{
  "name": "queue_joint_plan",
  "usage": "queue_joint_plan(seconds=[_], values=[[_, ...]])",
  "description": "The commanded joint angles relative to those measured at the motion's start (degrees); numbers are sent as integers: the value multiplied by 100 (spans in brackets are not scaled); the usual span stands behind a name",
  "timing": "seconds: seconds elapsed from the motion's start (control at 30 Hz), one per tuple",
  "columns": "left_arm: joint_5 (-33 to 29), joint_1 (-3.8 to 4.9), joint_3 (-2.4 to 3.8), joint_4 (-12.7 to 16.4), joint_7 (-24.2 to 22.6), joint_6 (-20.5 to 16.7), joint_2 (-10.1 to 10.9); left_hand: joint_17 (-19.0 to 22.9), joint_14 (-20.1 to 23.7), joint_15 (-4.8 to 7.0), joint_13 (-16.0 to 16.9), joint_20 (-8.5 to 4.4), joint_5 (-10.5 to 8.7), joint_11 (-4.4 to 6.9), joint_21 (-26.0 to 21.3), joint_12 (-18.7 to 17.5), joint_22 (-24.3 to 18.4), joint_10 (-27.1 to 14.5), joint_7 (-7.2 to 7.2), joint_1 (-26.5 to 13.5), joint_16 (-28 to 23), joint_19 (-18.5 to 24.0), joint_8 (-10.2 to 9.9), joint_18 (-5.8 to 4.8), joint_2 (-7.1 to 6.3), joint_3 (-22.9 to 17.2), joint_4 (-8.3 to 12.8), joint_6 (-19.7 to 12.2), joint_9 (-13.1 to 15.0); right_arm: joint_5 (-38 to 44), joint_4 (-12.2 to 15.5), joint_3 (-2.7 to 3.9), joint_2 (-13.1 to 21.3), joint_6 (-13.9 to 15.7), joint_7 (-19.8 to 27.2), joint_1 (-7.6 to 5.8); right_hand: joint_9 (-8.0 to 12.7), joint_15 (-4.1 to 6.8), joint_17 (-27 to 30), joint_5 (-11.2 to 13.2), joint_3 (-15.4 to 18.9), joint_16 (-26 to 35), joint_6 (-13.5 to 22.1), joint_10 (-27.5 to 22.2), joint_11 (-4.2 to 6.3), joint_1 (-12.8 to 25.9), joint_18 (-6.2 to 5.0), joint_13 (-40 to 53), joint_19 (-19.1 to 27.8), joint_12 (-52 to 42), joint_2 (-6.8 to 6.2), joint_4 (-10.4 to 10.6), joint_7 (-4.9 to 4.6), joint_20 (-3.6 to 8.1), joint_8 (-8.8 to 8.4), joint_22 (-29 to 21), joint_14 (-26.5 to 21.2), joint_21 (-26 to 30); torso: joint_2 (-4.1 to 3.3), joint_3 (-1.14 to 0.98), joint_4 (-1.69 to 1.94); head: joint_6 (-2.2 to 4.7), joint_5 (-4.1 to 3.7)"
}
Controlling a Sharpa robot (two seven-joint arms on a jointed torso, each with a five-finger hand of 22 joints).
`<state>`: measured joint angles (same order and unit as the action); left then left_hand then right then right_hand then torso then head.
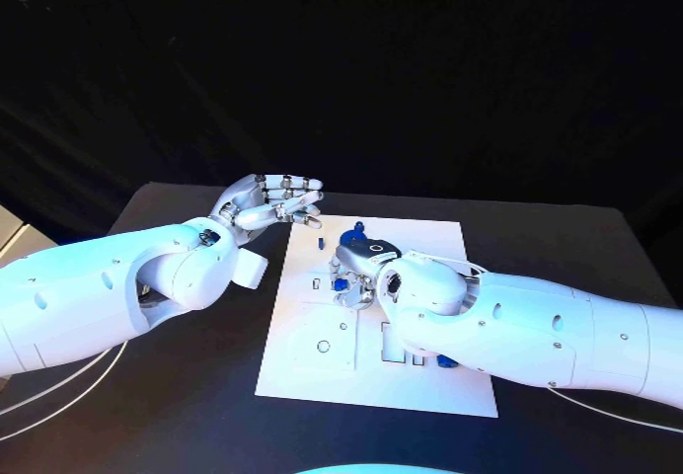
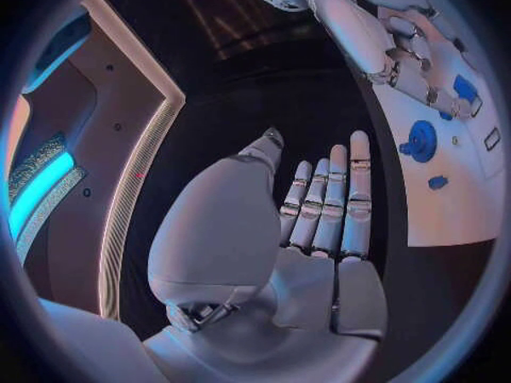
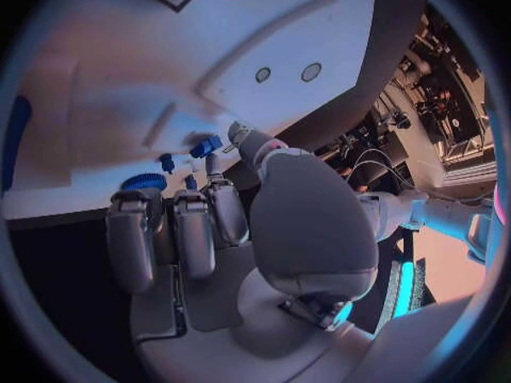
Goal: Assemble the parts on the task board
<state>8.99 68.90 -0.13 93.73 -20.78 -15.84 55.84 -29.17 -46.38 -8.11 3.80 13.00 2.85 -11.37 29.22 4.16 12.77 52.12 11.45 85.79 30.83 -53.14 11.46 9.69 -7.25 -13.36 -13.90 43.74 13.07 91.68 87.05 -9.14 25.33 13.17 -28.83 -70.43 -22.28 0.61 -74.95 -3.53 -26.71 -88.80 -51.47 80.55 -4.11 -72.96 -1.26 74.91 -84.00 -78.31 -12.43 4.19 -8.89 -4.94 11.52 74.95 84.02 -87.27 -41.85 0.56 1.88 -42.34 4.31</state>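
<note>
No readable text, labels or numbers from my end. The task board (image 1: 373,387) carries only blank outlines and holes, and I see no print on it, on the blue parts (image 1: 343,284) or on the left arm.

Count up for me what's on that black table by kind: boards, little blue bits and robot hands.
White flat task board: 1
Small blue plastic parts: 4 seen from the head view; the right arm may hide more
Silver many-fingered hands: 2, the left hand and the right hand
Total: 7
</note>
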Motion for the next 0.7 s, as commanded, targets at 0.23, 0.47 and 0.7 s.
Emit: queue_joint_plan(seconds=[0.23, 0.47, 0.7], values=[[-21, 3, 3, 3, -38, 60, -8, -8, 34, -5, -5, 9, -5, 2, 27, -19, 5, -30, 237, 42, 23, 33, 10, 59, 1, 21, 22, -38, -7, 542, -26, -5, -42, -216, -431, -12, 5, -33, -1279, 18, 29, -14, 37, -23, 2, 11, 47, 580, -476, 12, -33, 4, -5, -50, -18, 1276, 542, 23, 4, -4, 0, -12, 16], [-21, 3, 3, 0, -36, 62, -7, -6, 39, -5, -4, 9, -5, 3, 36, -19, 8, -31, 236, 46, 31, 39, 15, 60, 2, 24, 26, -40, -8, 589, 13, -5, -22, -106, -387, -15, 2, -33, -1276, 16, 26, -13, 7, -6, 5, -3, 49, 595, -478, -9, -3, 12, 0, -52, 1, 1280, 541, 17, 9, -5, -7, -21, 29], [-21, 3, 3, -4, -36, 65, -10, -6, 39, -5, -4, 9, -5, 3, 36, -19, 8, -31, 236, 46, 31, 39, 15, 60, 2, 24, 26, -40, -8, 595, 38, -5, 3, 10, -349, -15, -1, -30, -1277, 16, 26, -13, -21, 7, 9, -14, 49, 606, -480, -25, 10, 14, 4, -52, 19, 1282, 541, 15, 8, -7, -12, -27, 31]])
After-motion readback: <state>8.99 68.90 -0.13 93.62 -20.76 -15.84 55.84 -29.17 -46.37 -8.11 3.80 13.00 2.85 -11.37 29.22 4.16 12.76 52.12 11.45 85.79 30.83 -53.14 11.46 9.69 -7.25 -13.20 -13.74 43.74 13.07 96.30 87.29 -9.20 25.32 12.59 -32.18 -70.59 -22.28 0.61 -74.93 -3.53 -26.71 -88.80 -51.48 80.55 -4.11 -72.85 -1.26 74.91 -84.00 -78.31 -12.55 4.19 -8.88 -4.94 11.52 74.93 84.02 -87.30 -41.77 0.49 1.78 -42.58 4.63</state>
